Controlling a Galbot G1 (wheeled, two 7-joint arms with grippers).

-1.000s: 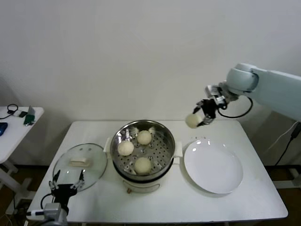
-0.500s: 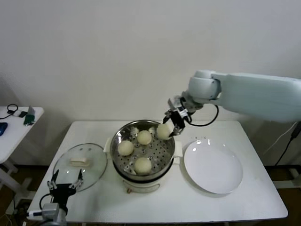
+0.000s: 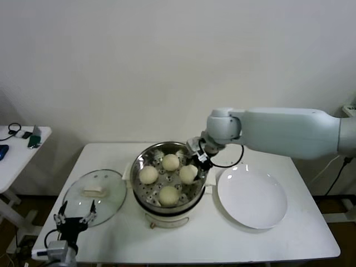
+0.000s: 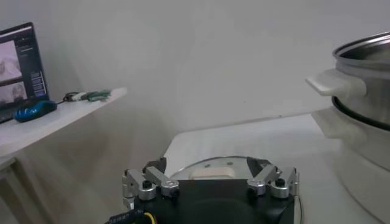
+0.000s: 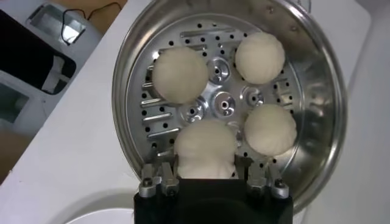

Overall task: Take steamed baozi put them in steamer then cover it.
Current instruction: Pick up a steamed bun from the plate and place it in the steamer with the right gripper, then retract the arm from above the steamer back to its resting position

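Observation:
The steel steamer (image 3: 146, 151) sits in its white cooker base at the table's middle. Three baozi (image 3: 171, 162) (image 3: 148, 174) (image 3: 168, 194) lie on its perforated bottom. My right gripper (image 3: 192, 165) reaches down into the steamer's right side, shut on the fourth baozi (image 3: 188, 174), which is low, at or just above the bottom. In the right wrist view the fingers (image 5: 163, 176) press both sides of that baozi (image 5: 205, 146) inside the steamer (image 5: 323, 79). The glass cover (image 3: 108, 203) lies flat left of the steamer. My left gripper (image 3: 72, 221) is open and empty at the cover's near edge.
An empty flat white plate (image 3: 252, 196) lies right of the steamer. A small side table (image 3: 22, 146) with gadgets stands at the far left. The left wrist view shows the cover (image 4: 213, 167) just ahead and the steamer's handle (image 4: 332, 82).
My right gripper carried the baozi from above the plate leftward over the steamer and lowered it into the steamer's right side. The left arm has stayed put.

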